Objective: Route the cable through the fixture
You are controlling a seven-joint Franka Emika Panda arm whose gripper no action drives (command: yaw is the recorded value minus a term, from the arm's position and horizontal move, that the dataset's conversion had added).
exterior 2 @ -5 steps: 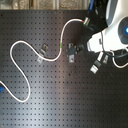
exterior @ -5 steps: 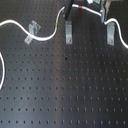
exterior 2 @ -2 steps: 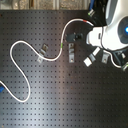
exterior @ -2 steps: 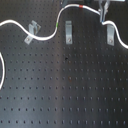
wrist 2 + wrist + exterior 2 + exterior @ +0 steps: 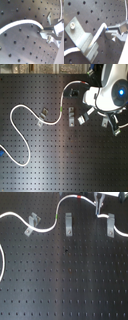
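Note:
The white cable (image 5: 47, 227) runs from the first exterior view's left past the left clip (image 5: 32, 225). It rises left of the middle clip (image 5: 67, 225), with its green band (image 5: 57, 215) and red band (image 5: 80, 197), and arches over to my gripper (image 5: 98, 207). The gripper is shut on the cable partway along, above and just left of the right clip (image 5: 111, 225). In the first wrist view the cable (image 5: 97, 35) crosses a clip (image 5: 81, 37); whether it sits in the slot I cannot tell. In the second wrist view the cable (image 5: 20, 23) curves to the fingers (image 5: 47, 32).
The black perforated board (image 5: 65, 282) fills the scene. In the second exterior view the white arm (image 5: 107, 91) covers the gripper, and the cable (image 5: 17, 111) loops wide to the left, down and out of the picture at the left edge. A white strip (image 5: 121, 233) lies at the first exterior view's right edge.
The arm has shifted toward the second exterior view's top with the cable's middle part in the gripper. The cable's arch with the red band is still in the first exterior view.

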